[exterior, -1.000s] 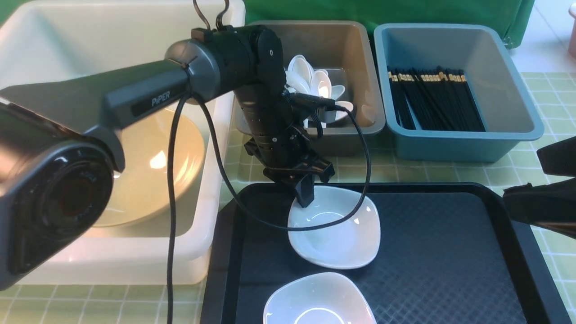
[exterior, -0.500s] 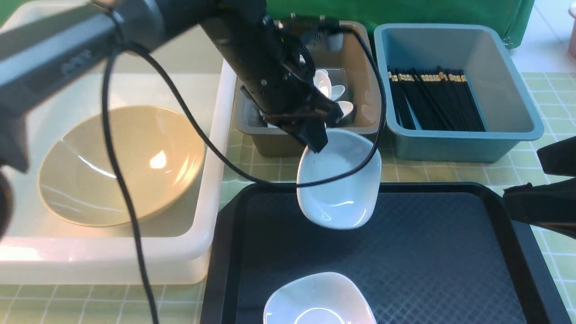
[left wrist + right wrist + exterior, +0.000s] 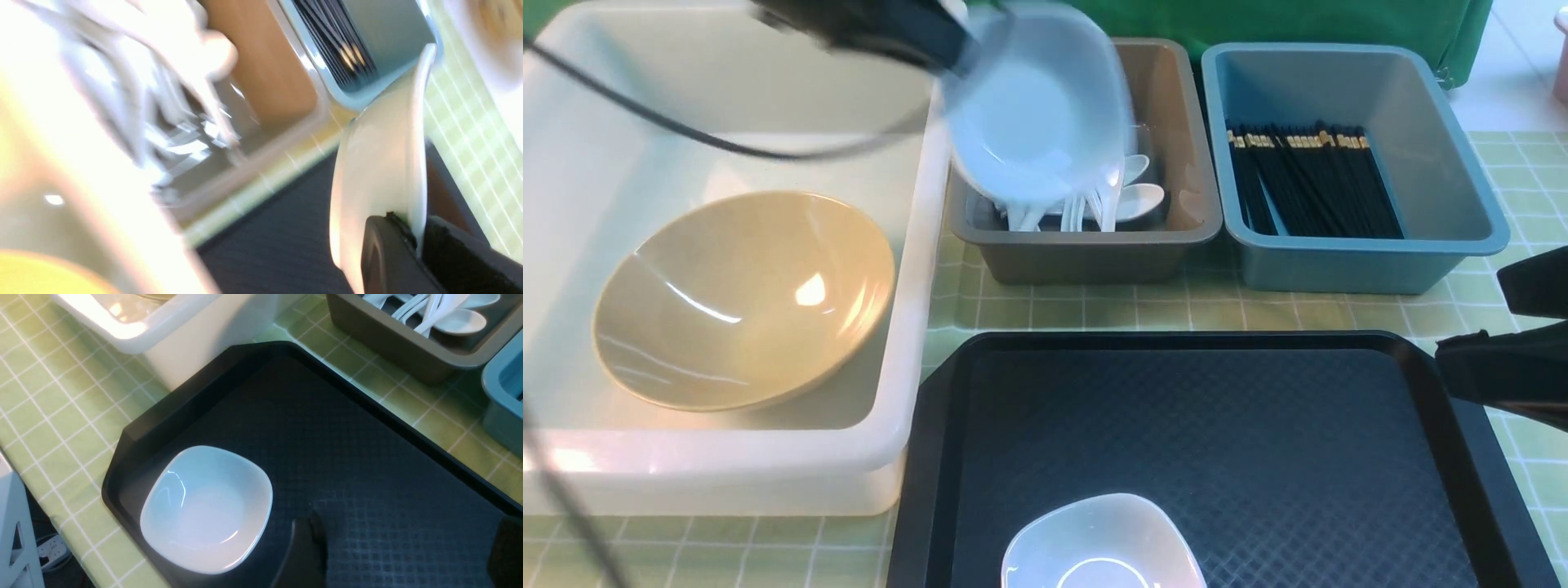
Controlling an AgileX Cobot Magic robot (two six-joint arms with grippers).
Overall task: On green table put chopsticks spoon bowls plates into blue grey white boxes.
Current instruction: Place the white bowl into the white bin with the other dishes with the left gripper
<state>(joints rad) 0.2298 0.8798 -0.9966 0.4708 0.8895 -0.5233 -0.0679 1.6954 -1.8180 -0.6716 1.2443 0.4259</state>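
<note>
My left gripper [image 3: 952, 51] is shut on the rim of a small white rounded-square bowl [image 3: 1037, 106], which hangs tilted and blurred above the grey box [image 3: 1094, 253] beside the white box's rim [image 3: 907, 327]. The left wrist view shows the fingers [image 3: 388, 253] pinching that bowl's [image 3: 376, 163] edge. A second small white bowl [image 3: 1098, 543] lies on the black tray [image 3: 1339, 474]. The tan bowl [image 3: 743, 298] rests in the white box. White spoons [image 3: 1131, 200] fill the grey box, and black chopsticks [image 3: 1307, 180] lie in the blue box [image 3: 1372, 261]. My right gripper [image 3: 404, 555] hovers open over the tray.
The pale green table [image 3: 1192, 306] shows between the tray and the boxes. The three boxes stand side by side along the far side. A green backdrop [image 3: 1258, 20] hangs behind them. A cable [image 3: 727, 143] trails from the left arm over the white box.
My left gripper has lifted the small white bowl off the black tray and carried it up and to the left, above the grey box. The right arm has not moved.
</note>
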